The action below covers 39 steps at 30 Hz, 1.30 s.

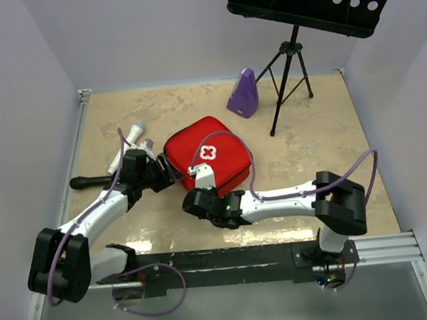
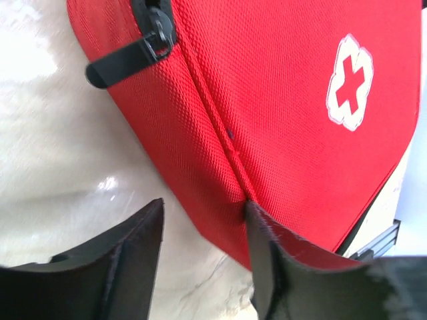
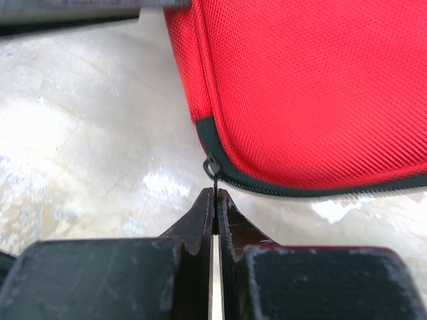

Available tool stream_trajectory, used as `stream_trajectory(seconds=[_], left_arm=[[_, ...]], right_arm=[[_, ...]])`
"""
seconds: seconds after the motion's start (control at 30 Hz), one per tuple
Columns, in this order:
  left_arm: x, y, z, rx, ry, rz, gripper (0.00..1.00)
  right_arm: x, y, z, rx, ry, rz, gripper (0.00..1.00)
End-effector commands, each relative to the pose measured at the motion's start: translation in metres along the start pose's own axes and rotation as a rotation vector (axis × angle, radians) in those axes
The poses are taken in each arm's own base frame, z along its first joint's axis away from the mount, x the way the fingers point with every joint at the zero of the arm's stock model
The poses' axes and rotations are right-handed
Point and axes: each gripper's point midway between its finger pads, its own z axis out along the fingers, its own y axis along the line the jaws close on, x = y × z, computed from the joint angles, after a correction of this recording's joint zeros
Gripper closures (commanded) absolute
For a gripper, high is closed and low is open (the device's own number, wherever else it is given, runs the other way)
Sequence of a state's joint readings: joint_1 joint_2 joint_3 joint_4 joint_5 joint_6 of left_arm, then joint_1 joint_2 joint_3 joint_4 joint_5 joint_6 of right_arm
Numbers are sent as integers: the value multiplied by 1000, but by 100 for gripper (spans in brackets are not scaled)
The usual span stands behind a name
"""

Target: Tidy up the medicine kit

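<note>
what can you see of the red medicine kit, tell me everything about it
The medicine kit is a soft, rounded-square case of red woven fabric, with a white cross emblem on top and a black zipper round its edge. It looks closed and lies flat on the table. The open left gripper straddles one edge. The right gripper, fingers shut, pinches a thin zipper pull. A flat pull tab hangs free.

Cross emblem (image 2: 350, 81) on medicine kit (image 2: 280, 140)
</note>
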<state>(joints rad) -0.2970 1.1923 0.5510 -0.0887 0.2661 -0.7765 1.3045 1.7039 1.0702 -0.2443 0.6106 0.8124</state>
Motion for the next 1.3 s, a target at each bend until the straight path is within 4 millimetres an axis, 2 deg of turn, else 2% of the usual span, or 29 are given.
stream_trajectory(seconds=[0.0, 0.23, 0.43, 0.5, 0.6, 0.67, 0.77, 1.0, 1.1, 1.2, 1.27], left_arm=[[-51, 2, 15, -50, -176, 1, 48], [-59, 0, 23, -49, -181, 2, 51], [-68, -1, 25, -62, -192, 30, 50], [-70, -3, 25, -63, -186, 42, 48], [-69, -15, 22, -26, -155, 58, 39], [-59, -12, 15, -38, -121, 50, 32], [-48, -9, 0, -31, -124, 45, 27], [-36, 4, -31, -93, -124, 77, 26], [-32, -5, -38, -46, -123, 69, 25], [-27, -20, -37, 43, -106, 51, 23], [-21, -28, -31, 90, -78, 50, 22]], right_arm=[[24, -7, -30, -47, 85, -13, 100], [45, -44, -48, -17, 138, 35, 100], [62, -86, -46, 122, 175, 84, 100], [60, -90, -46, 126, 168, 97, 100], [58, -77, -40, 74, 167, 73, 100], [52, -70, -32, 83, 149, 39, 100], [42, -47, -20, 48, 129, -23, 100], [-9, 18, 10, 9, 39, -179, 100], [-23, 46, 24, -14, 23, -216, 100], [-25, 53, 26, -23, 27, -213, 100], [-18, 50, 23, -40, 42, -185, 100]])
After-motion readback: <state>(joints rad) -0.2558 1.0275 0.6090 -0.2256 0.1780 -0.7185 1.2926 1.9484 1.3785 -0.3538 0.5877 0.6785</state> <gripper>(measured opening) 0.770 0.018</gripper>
